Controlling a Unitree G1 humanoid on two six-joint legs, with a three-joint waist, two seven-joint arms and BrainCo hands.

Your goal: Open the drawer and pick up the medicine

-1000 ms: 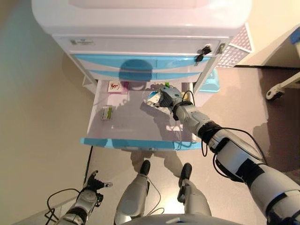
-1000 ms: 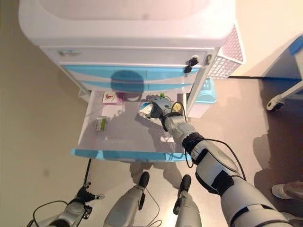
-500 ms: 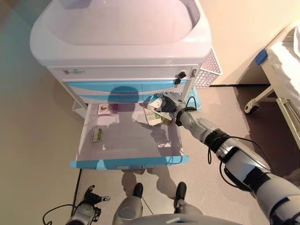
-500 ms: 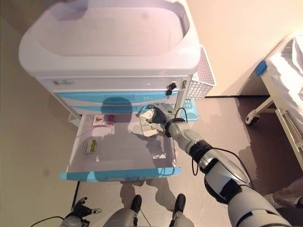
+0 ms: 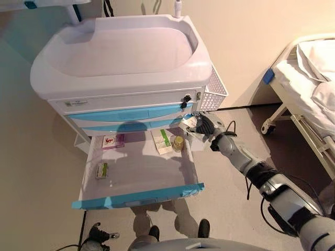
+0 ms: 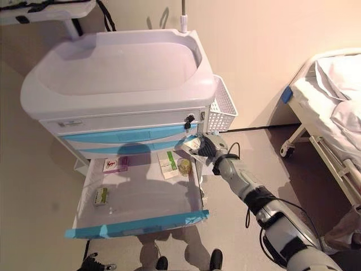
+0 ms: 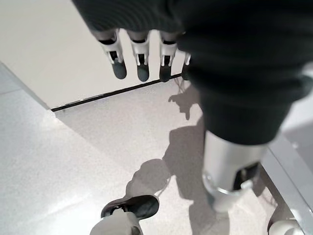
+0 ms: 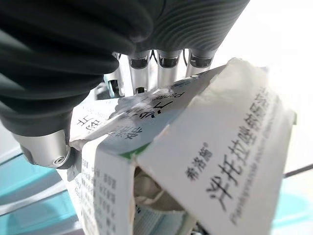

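The cart's bottom drawer (image 5: 137,197), with its light-blue front, stands pulled out. My right hand (image 5: 204,126) is shut on a white medicine box (image 5: 190,122) with a torn-open flap, held above the drawer's back right corner beside the cart. In the right wrist view the fingers (image 8: 168,61) curl over the box (image 8: 230,147). Inside the drawer lie a green-and-white box (image 5: 162,141), a round yellow jar (image 5: 178,143), a pink-and-red box (image 5: 112,141) and a small green box (image 5: 101,170). My left hand (image 5: 97,234) hangs low over the floor, its fingers (image 7: 142,61) straight and empty.
The white cart (image 5: 120,52) has a tray top and closed blue drawers (image 5: 125,113) above the open one. A white mesh basket (image 5: 212,96) hangs on its right side. A bed on castors (image 5: 306,89) stands at the far right.
The camera has tilted up, showing the whole cart. My right hand has lifted the white box out of the drawer, up and to the right. The left hand has stayed low.
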